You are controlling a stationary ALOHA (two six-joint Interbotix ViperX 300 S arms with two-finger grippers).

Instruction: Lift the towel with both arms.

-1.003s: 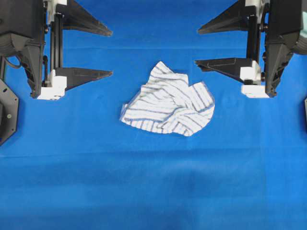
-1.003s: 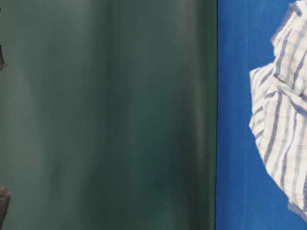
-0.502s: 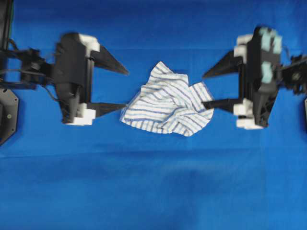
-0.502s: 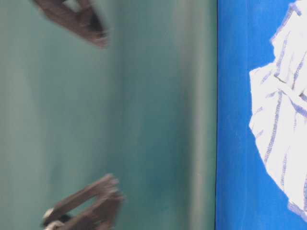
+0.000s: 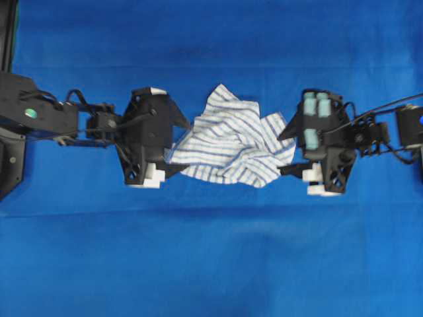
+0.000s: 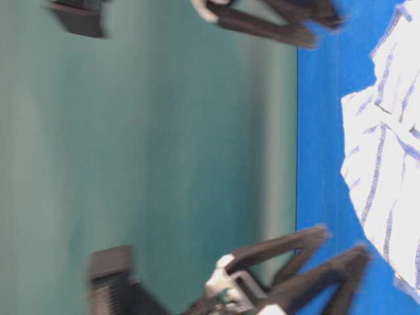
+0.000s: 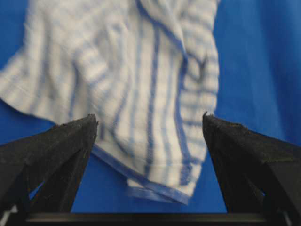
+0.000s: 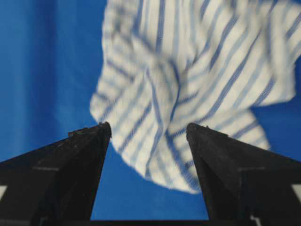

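The towel (image 5: 231,145) lies crumpled on the blue covering, white with thin blue-grey stripes. It also fills the upper part of the left wrist view, where the towel (image 7: 141,84) ends in a hemmed corner between the fingers. My left gripper (image 5: 186,146) is open at the towel's left edge, its fingers straddling that corner without closing on it. My right gripper (image 5: 281,154) is open at the right edge. In the right wrist view the towel (image 8: 188,70) shows a rounded fold between the spread fingers of the right gripper (image 8: 148,125). Neither gripper holds cloth.
The blue table covering (image 5: 211,251) spreads flat all round the towel. A black fixture (image 5: 10,158) sits at the left border. In the table-level view a dark green backdrop (image 6: 144,157) stands behind the table edge.
Both arms swung from the far side inward and down to the towel's left and right edges. Their jaws stayed open. The towel has not moved.
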